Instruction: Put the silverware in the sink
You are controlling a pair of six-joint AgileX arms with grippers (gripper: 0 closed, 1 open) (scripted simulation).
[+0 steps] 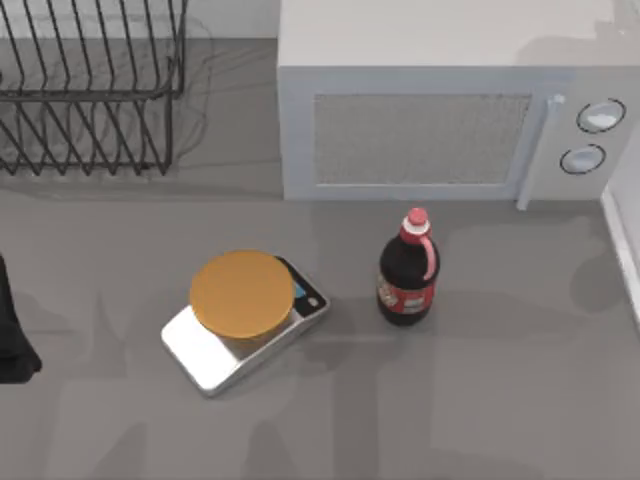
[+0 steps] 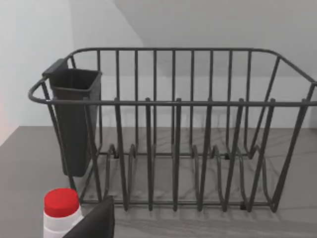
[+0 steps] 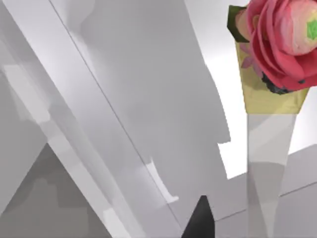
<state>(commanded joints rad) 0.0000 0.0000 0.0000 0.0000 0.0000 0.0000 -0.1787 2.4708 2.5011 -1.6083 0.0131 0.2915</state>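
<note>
A dark bottle (image 1: 407, 272) with a red cap and pinkish handle stands upright near the middle of the grey table (image 1: 500, 400). It carries a red label, but the writing on it is too small to read. Just to its left, apart from it, sits a silver kitchen scale (image 1: 240, 325) with a round orange platter on top and a small blue display at its corner; no digits can be made out there. Behind them stands a white microwave (image 1: 440, 110) with a mesh door panel and two round knobs on its right side, neither marked legibly. A black wire dish rack (image 1: 90, 90) fills the far left corner.

A dark part of the left arm (image 1: 12, 335) shows at the table's left edge in the top view. Its wrist camera faces the dish rack (image 2: 173, 129) side-on, with a dark cutlery holder (image 2: 74, 119) hooked on one end of the rack; whether any silverware is in it cannot be told. A white bottle with a red cap (image 2: 60, 210) stands close to the camera, beside a dark finger (image 2: 96, 223) of the left gripper. I cannot tell whether that gripper is apart or together.

The right wrist view looks along pale, slanted panels, possibly a sink wall, toward a pink flower (image 3: 280, 39) in a clear vase (image 3: 267, 168). A dark fingertip (image 3: 200, 220) of the right gripper juts in; its state cannot be told either.
</note>
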